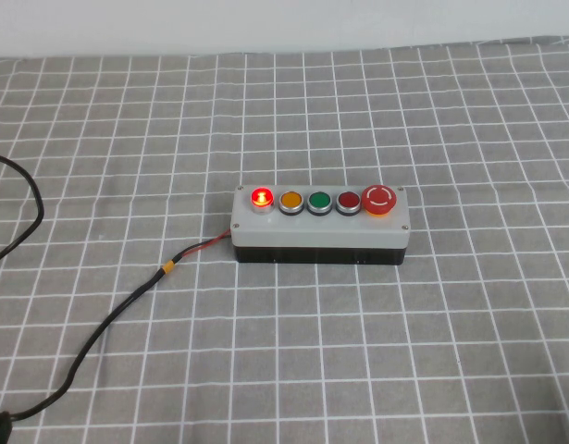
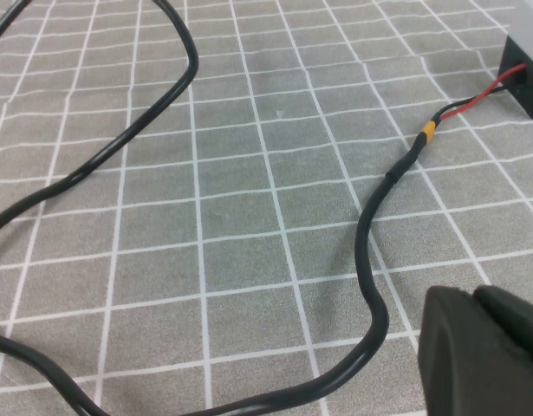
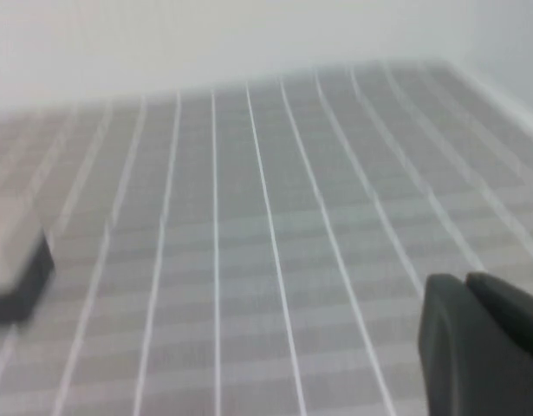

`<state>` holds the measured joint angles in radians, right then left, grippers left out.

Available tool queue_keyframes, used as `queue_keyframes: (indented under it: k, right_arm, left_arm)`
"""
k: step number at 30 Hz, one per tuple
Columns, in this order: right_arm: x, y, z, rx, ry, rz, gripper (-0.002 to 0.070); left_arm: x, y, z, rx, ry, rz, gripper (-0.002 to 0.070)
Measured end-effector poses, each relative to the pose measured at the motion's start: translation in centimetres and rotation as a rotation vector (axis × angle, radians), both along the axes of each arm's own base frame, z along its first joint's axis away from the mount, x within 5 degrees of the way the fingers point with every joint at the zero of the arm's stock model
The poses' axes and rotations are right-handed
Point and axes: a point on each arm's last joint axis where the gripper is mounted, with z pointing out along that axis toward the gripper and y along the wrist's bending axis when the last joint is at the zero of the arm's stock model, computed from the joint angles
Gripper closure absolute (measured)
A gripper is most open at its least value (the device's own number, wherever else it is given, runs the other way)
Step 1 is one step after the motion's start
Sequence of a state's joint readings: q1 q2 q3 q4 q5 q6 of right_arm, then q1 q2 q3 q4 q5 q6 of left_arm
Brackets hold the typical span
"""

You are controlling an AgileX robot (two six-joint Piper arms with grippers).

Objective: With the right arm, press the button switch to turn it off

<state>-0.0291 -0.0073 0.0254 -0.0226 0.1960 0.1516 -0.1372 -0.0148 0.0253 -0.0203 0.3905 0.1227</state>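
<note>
The button switch (image 1: 262, 197) is a small round bright-red button in a silver collar, glowing, at the left end of the grey-topped, black-based box (image 1: 321, 225). In a row to its right are an orange, a green, a dark red flat and a large red mushroom button (image 1: 379, 200). Only the tip of my left gripper shows in the high view, at the bottom left corner. My right gripper (image 3: 464, 284) shows in the right wrist view, fingers together and empty, above the cloth, with a blurred corner of the box (image 3: 15, 269) well off to one side. My left gripper (image 2: 474, 299) is shut and empty, low over the cloth near the cable.
A grey cloth with a white grid (image 1: 404, 351) covers the table up to a pale wall at the back. A black cable (image 1: 108, 319) with red wires and a yellow band (image 1: 169, 267) runs from the box's left end to the front left; it loops in the left wrist view (image 2: 370, 260).
</note>
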Motion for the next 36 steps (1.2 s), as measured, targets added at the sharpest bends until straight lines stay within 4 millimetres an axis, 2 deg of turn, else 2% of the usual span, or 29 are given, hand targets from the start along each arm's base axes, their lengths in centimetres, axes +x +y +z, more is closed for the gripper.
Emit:
queue_keyframes:
  k: [9,17,20,24,28,32,36]
  right_arm:
    - [-0.3,0.0,3.6,0.056,-0.401,0.0,0.0692]
    - [-2.2,-0.3,7.1,0.081,-0.846,-0.008,0.0692]
    - [-2.6,-0.3,8.5,0.145,-0.882,0.015,0.0692]
    - [-3.6,0.1,12.5,0.148,-0.807,0.048,0.0692]
    - [-4.2,0.2,17.6,0.1,-0.673,0.034,0.0692]
    - [-1.7,0.0,20.7,0.116,-0.369,0.0,0.0692]
    - [2.7,0.1,21.3,0.182,0.007,-0.007,0.0692]
  left_arm:
    - [0.0,0.0,0.0,0.0,0.0,0.0,0.0678]
    - [0.0,0.0,0.0,0.0,0.0,0.0,0.0678]
    - [0.0,0.0,0.0,0.0,0.0,0.0,0.0678]
    - [0.0,0.0,0.0,0.0,0.0,0.0,0.0678]
    - [0.0,0.0,0.0,0.0,0.0,0.0,0.0678]
    - [0.0,0.0,0.0,0.0,0.0,0.0,0.0678]
    - [0.0,0.0,0.0,0.0,0.0,0.0,0.0678]
